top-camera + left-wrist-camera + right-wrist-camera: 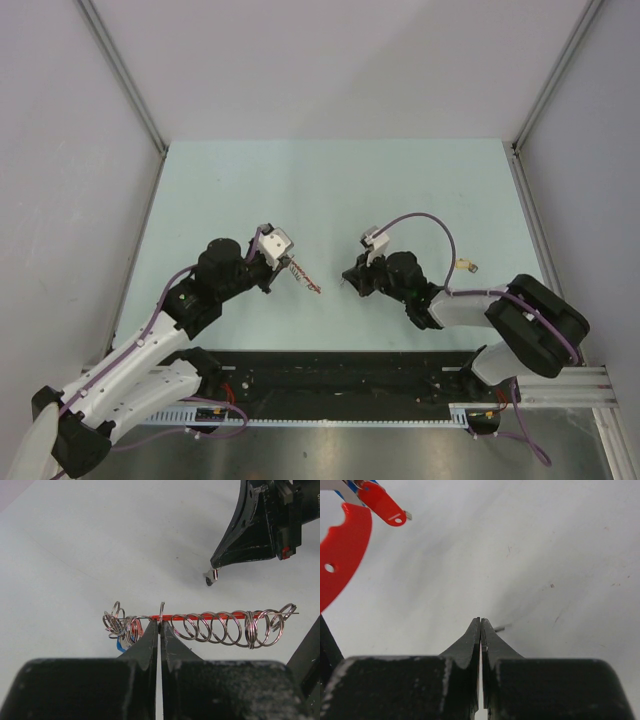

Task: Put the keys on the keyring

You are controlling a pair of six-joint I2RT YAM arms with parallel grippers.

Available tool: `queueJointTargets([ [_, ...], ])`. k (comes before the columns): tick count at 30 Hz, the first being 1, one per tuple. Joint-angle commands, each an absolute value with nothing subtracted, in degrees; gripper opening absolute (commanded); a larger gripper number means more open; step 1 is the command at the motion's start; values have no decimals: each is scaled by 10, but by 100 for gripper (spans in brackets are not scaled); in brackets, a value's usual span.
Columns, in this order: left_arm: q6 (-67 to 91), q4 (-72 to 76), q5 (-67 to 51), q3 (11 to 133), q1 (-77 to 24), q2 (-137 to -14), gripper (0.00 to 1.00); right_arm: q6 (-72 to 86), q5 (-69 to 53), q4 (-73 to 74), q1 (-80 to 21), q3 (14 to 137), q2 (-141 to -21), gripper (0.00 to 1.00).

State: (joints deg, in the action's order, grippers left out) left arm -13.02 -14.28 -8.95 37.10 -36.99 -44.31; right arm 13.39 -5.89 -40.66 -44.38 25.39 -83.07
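The keyring [210, 615], a red strip strung with a run of thin wire loops, is held off the table [330, 190] near its centre. It juts toward 4 o'clock from the left gripper [160, 626], whose fingers are pressed together with one thin loop pinched between the tips. The right gripper [480, 621] lies at about 3 o'clock of the keyring, near but apart. Its jaws are likewise fully together, with a metal sliver [210, 576] nipped at the tips, judged to be a key; its head cannot be made out. Step in hand, as judged: presenting that key to the ring. The next move calls for the right gripper to open. Count: one keyring and two grippers. For keys, there is one in the right gripper, one yellow-headed key [466, 265] lying at 3 o'clock of the right gripper, and one blue head [120, 645] hanging among the loops, probably already threaded. One red tag [382, 502] shows beside the strip; whether it is a key cannot be told.
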Motion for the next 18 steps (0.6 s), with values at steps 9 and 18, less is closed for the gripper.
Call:
queueJointTargets([
  [9, -128, -109, -82, 387, -373, -440, 0, 159, -51, -377, -428, 240, -802, 14],
  [18, -128, -109, -84, 387, -373, -443, 1, 177, -28, -172, -419, 249, -714, 25],
])
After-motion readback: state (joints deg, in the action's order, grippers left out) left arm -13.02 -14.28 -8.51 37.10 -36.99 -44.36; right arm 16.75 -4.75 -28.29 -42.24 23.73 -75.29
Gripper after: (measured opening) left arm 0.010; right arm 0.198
